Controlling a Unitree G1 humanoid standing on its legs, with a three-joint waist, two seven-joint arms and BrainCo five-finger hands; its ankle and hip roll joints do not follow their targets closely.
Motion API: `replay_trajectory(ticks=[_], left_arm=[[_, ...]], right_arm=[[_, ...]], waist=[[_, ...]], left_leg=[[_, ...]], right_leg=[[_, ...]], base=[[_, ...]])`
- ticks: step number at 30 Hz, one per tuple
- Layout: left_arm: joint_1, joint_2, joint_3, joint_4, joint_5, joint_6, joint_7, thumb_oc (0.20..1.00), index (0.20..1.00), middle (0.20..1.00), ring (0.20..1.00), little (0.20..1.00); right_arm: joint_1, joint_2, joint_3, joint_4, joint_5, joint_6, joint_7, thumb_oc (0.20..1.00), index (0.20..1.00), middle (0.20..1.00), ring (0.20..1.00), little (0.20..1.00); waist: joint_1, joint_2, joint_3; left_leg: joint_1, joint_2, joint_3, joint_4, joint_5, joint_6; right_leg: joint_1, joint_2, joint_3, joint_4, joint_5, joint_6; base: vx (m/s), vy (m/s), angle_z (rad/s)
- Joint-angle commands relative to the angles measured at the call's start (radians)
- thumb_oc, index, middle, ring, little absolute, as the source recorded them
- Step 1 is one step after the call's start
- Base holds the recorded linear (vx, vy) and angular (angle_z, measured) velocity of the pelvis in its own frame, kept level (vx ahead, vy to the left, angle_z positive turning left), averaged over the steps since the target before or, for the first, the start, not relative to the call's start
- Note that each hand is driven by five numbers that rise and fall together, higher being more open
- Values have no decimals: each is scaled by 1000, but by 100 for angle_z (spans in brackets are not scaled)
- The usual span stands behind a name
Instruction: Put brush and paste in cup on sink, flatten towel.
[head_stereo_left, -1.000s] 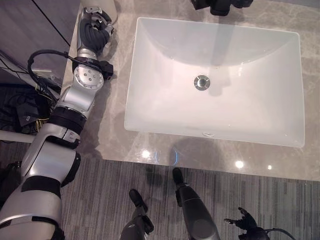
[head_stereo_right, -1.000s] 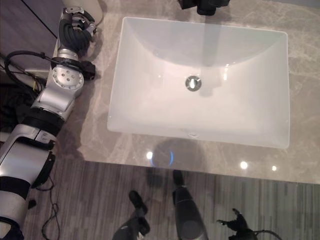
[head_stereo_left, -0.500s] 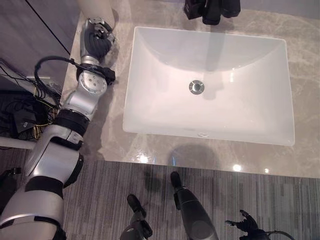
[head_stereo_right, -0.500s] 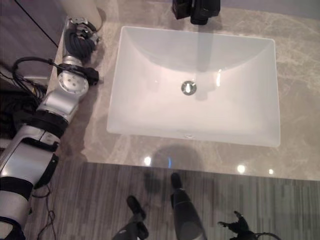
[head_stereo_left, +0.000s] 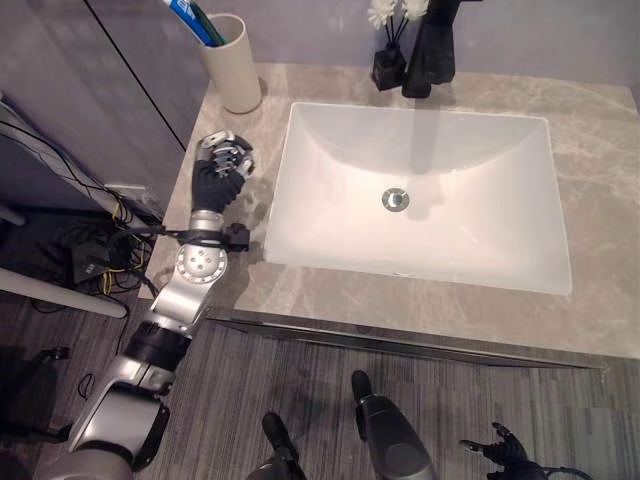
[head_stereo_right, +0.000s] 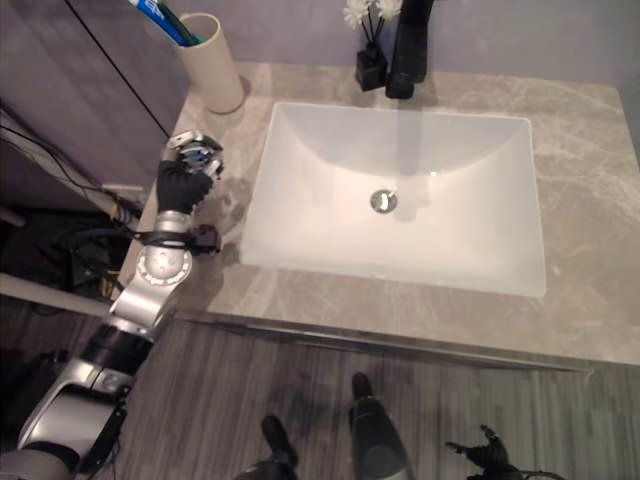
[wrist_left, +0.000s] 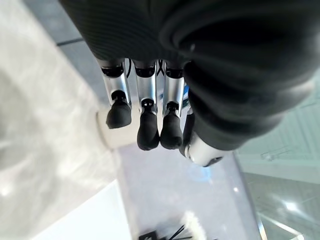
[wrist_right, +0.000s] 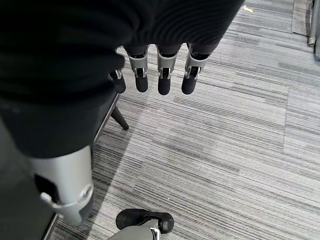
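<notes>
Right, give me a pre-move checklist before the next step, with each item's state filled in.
1. Cup upright at the counter's back left corner: ok.
2. Blue item standing in the cup: ok; whether both brush and paste are inside: cannot tell.
3. Left hand holds nothing, fingers curled, over the counter in front of the cup, left of the sink: ok.
4. Right hand holds nothing, hanging low over the carpet with fingers relaxed: ok.
5. Towel flattened: cannot tell.
6. Vase of flowers and dark faucet stand behind the sink, apart from the cup: ok.
</notes>
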Motion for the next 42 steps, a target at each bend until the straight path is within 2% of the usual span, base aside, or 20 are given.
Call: replay_trajectory(ticks=[1, 2, 3, 4, 6, 7, 11, 12, 14, 17, 23, 25, 26, 27, 28, 29, 30, 34, 39, 42], left_arm=[[-31, 12, 87, -32, -41, -70, -38, 200, 200, 200, 200, 200], [-31, 12, 87, -32, -41, -70, -38, 200, 200, 200, 200, 200], [-24, 19, 80, -49, -49, -76, -59, 200, 200, 200, 200, 200], [-20, 23, 81, -58, -52, -74, -62, 200, 200, 200, 200, 200], [-6, 32, 94, -71, -42, -68, -65, 200, 200, 200, 200, 200], [15, 38, 108, -84, -39, -67, -68, 200, 200, 200, 200, 200], [38, 45, 107, -99, -44, -78, -68, 200, 200, 200, 200, 200], [52, 69, 109, -116, -39, -83, -73, 200, 200, 200, 200, 200], [63, 62, 110, -131, -35, -80, -82, 200, 200, 200, 200, 200], [71, 62, 96, -152, -30, -87, -101, 200, 200, 200, 200, 200], [83, 82, 102, -183, -9, -91, -100, 200, 200, 200, 200, 200], [118, 103, 127, -213, -2, -93, -100, 200, 200, 200, 200, 200], [136, 113, 143, -225, 6, -92, -99, 200, 200, 200, 200, 200], [137, 114, 145, -226, 6, -91, -99, 200, 200, 200, 200, 200], [151, 125, 156, -239, 17, -87, -103, 200, 200, 200, 200, 200], [188, 143, 199, -265, 41, -77, -101, 200, 200, 200, 200, 200], [214, 154, 228, -270, 64, -70, -102, 200, 200, 200, 200, 200], [300, 161, 301, -274, 107, -59, -109, 200, 200, 200, 200, 200], [356, 143, 338, -168, 140, -18, -86, 200, 200, 200, 200, 200], [367, 146, 343, -104, 140, -2, -80, 200, 200, 200, 200, 200]], right_arm=[[68, -38, -37, 31, -25, 7, -5, 1000, 1000, 1000, 1000, 1000], [68, -38, -37, 31, -25, 7, -5, 1000, 1000, 1000, 1000, 1000], [72, -50, -45, 47, -27, 8, -4, 1000, 1000, 1000, 1000, 1000], [66, -54, -45, 54, -26, 8, -7, 1000, 1000, 1000, 1000, 1000], [52, -60, -49, 65, -17, 9, -10, 1000, 1000, 1000, 1000, 1000], [50, -62, -57, 66, -13, 11, -9, 1000, 1000, 1000, 1000, 1000], [57, -64, -60, 60, -17, 13, -8, 1000, 1000, 1000, 1000, 1000], [51, -65, -47, 56, -23, 13, 2, 1000, 1000, 1000, 1000, 1000], [54, -54, -44, 53, -26, 13, 7, 1000, 1000, 1000, 1000, 1000], [52, -34, -36, 46, -36, 22, 11, 1000, 1000, 1000, 1000, 1000], [29, -10, 37, 26, -129, 35, 17, 1000, 1000, 1000, 1000, 1000], [19, 3, 56, 14, -151, 34, 20, 1000, 1000, 1000, 1000, 1000], [15, 9, 63, 18, -164, 37, 22, 1000, 1000, 1000, 1000, 1000], [14, 10, 64, 19, -164, 37, 22, 1000, 1000, 1000, 1000, 1000], [10, 13, 68, 20, -173, 37, 26, 1000, 1000, 1000, 1000, 1000], [2, 19, 76, 14, -193, 36, 28, 1000, 1000, 1000, 1000, 1000], [-4, 22, 83, 10, -198, 34, 33, 1000, 1000, 1000, 1000, 1000], [4, 16, 85, 9, -211, 28, 48, 1000, 1000, 1000, 1000, 1000], [24, 0, 57, 8, -189, 27, 50, 1000, 1000, 1000, 1000, 1000], [44, -25, 26, 8, -163, 24, 45, 1000, 1000, 1000, 1000, 1000]], waist=[[-6, -32, -15], [-6, -32, -15], [5, -52, -7], [14, -63, -2], [41, -79, -1], [48, -88, -5], [55, -98, -9], [70, -107, -6], [59, -109, -14], [50, -110, -19], [54, -121, -12], [70, -127, -10], [90, -128, -3], [90, -130, -5], [106, -128, -2], [142, -125, -3], [153, -129, -10], [159, -141, -43], [179, -153, -65], [169, -154, -74]], left_leg=[[156, -33, -75, 147, -45, -18], [156, -33, -76, 148, -45, -18], [119, -46, -140, 246, -33, -19], [101, -74, -187, 274, -39, -15], [36, -157, -298, 255, -105, 18], [13, -175, -342, 220, -132, 34], [-32, -161, -369, 189, -103, 33], [-78, -188, -418, 226, -94, 37], [-60, -179, -368, 218, -114, 49], [-38, -203, -281, 214, -146, 88], [-32, -233, -181, 243, -190, 124], [-18, -226, -148, 235, -194, 128], [-6, -214, -128, 233, -201, 129], [-9, -215, -126, 231, -196, 128], [2, -206, -113, 227, -201, 128], [15, -193, -81, 213, -190, 121], [27, -189, -64, 202, -184, 117], [64, -183, -52, 161, -167, 110], [112, -153, -89, 146, -158, 88], [95, -122, -112, 227, -149, 60]], right_leg=[[109, 59, 60, -96, 50, -3], [109, 59, 59, -97, 50, -3], [154, 62, 62, -136, 55, -18], [167, 63, 71, -148, 59, -21], [172, 60, 114, -160, 62, -11], [180, 61, 143, -165, 67, -1], [184, 53, 175, -170, 75, 15], [184, 48, 211, -158, 78, 27], [181, 46, 249, -159, 80, 40], [169, 18, 320, -169, 107, 80], [135, -39, 369, -206, 193, 143], [121, -42, 349, -206, 213, 151], [115, -50, 276, -195, 206, 147], [112, -50, 278, -196, 210, 147], [111, -60, 199, -183, 201, 134], [126, -87, -2, -149, 160, 109], [139, -82, -54, -134, 142, 101], [166, -54, -36, -157, 145, 97], [222, -12, -49, -173, 102, 59], [257, 11, -48, -200, 92, 33]], base=[[-3, -118, 4], [-18, -128, 14], [-15, -102, 15], [-18, -86, 13], [30, 31, -8], [63, 46, -53], [53, 94, -43], [67, 176, -15], [74, 330, -71], [28, 362, -112], [-49, 217, -63], [-42, 137, -58], [-34, 35, -61], [-34, 35, -76], [-83, 60, -81], [-92, 79, -101], [-92, 58, -91], [48, -66, -41], [104, -231, 1], [130, -242, 31]])
